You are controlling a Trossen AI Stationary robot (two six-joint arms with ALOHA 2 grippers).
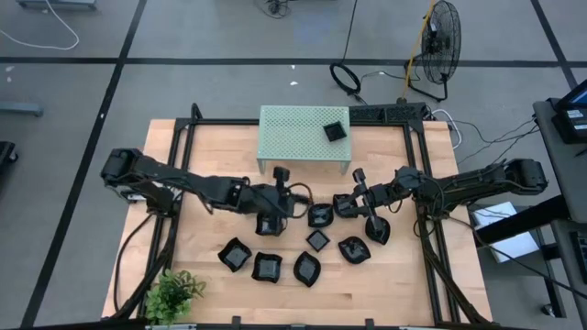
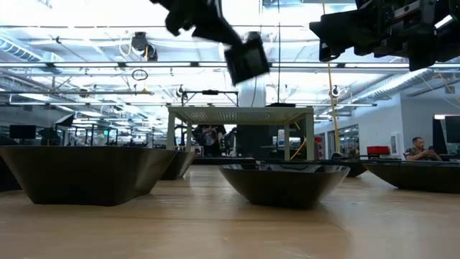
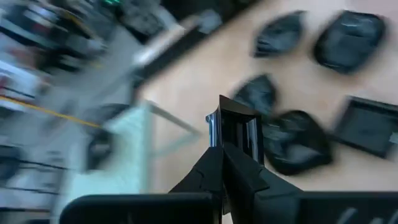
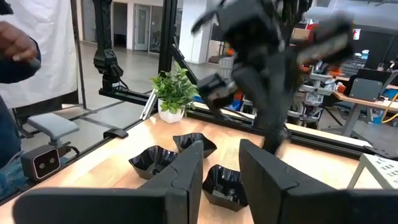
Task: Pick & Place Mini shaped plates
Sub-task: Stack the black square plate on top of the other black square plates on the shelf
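Floor: grey, crossed by dark lines, with loose cables (image 1: 353, 78) trailing over it.
Fan: a standing fan (image 1: 442, 41) on the floor beyond the table's far right corner.
Table: pale wood top (image 1: 394, 293) in a black frame.
Plant: a small potted plant (image 1: 174, 293) at the near left corner (also seen in the right wrist view).
Ceiling: open beams and bright strip lights (image 2: 93, 79).
Room: desks with monitors, a seated person (image 2: 419, 150) far right.

Glossy black plates (image 1: 267, 266) on a smooth pale wood table (image 1: 385, 284) (perforated metal stand (image 1: 293, 136)).
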